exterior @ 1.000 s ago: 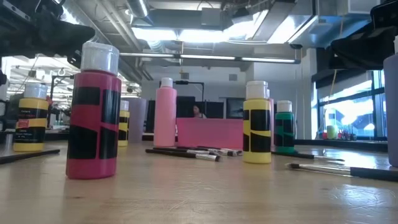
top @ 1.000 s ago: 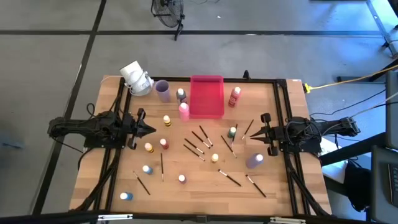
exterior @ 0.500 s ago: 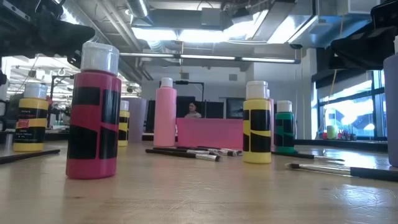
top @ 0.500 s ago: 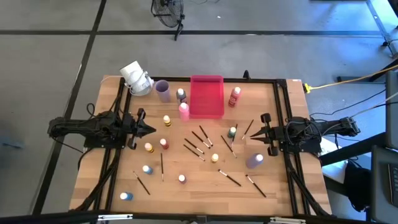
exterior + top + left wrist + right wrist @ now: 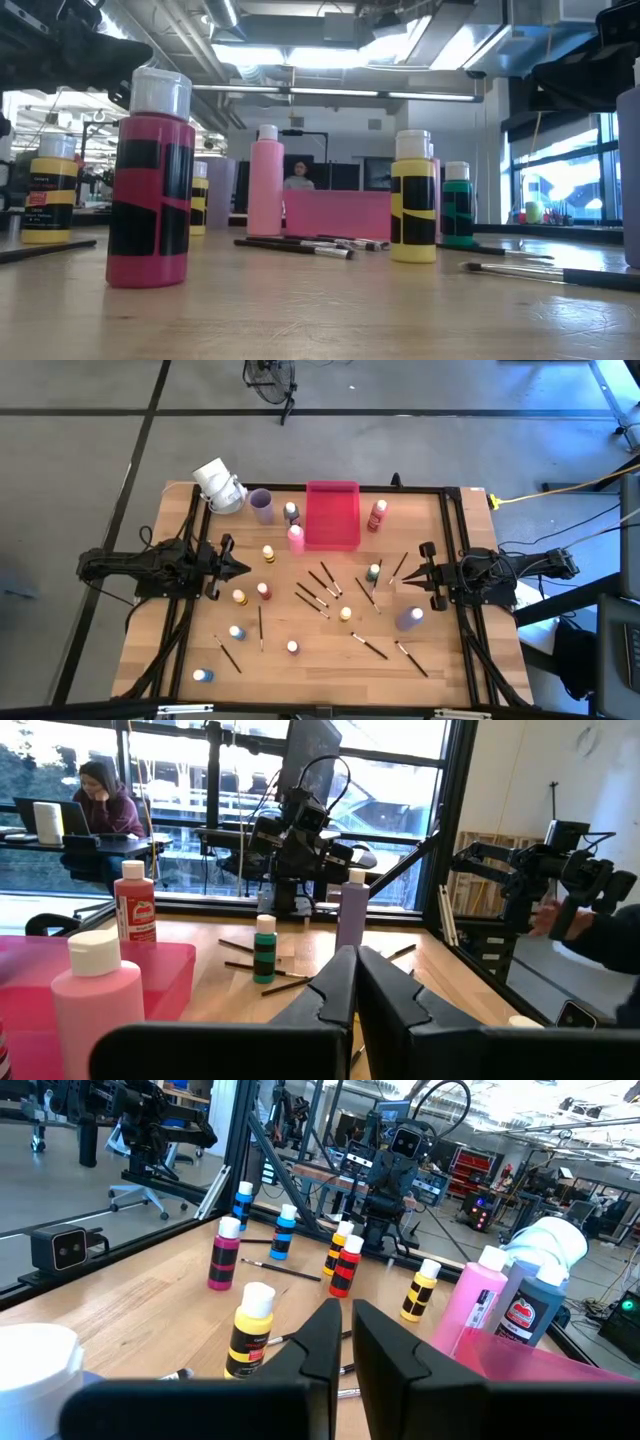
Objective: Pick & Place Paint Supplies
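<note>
Hovering over the table (image 5: 160, 650), my left gripper (image 5: 243, 569) and right gripper (image 5: 409, 572) point at each other across the middle, the left with fingers pressed together, the right with fingers slightly apart, and nothing in them.

Between the two tips lie the supplies. Just past my left tip stand a red bottle (image 5: 263, 591) and an orange bottle (image 5: 239, 597), with a yellow bottle (image 5: 268, 554) off to its far side. A pink bottle (image 5: 296, 539) stands touching the near corner of the tray (image 5: 332, 515), which sits at the far edge between my grippers. A lilac cup (image 5: 261, 506) stands beside the tray on my left gripper's side, next to a white object (image 5: 218, 485) lying on its side.

Close to my right tip stands a green bottle (image 5: 374, 572), and a purple bottle (image 5: 409, 619) stands just beside that gripper toward the near edge. A loose cluster of brushes (image 5: 320, 593) lies midway between both tips; more brushes lie scattered toward the near edge. Two blue bottles (image 5: 236, 632) stand near the front on my left gripper's side.

A person (image 5: 103, 798) sits at a desk in the room beyond.
</note>
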You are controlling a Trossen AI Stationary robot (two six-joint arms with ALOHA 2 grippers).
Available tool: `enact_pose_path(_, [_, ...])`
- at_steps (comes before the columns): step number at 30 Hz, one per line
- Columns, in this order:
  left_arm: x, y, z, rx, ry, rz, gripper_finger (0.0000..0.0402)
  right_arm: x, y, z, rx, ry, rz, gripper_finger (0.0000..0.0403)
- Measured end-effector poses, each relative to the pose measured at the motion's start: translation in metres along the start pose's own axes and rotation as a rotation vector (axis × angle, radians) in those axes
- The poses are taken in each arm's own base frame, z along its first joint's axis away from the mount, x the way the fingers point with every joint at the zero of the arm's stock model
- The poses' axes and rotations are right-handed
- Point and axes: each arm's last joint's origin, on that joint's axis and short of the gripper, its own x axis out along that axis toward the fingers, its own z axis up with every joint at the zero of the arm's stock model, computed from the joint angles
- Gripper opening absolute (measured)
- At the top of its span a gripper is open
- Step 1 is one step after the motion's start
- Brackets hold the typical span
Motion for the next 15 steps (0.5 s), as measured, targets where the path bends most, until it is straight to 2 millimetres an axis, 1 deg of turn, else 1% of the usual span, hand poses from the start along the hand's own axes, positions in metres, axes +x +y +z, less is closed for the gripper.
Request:
enact_pose_path(6, [0.000, 0.000, 0.000, 0.000, 0.000, 0.000, 0.0006, 0.000, 0.000, 0.000, 0.000, -0.004, -0.001, 0.0032])
enact_pose_path(13, [0.000, 0.000, 0.000, 0.000, 0.000, 0.000, 0.0006, 0.000, -0.002, 0.010, 0.020, -0.105, -0.001, 0.0032])
enact_pose_path(15, [0.000, 0.000, 0.000, 0.000, -0.001, 0.000, 0.0006, -0.001, -0.002, 0.013, 0.116, -0.145, 0.013, 0.0032])
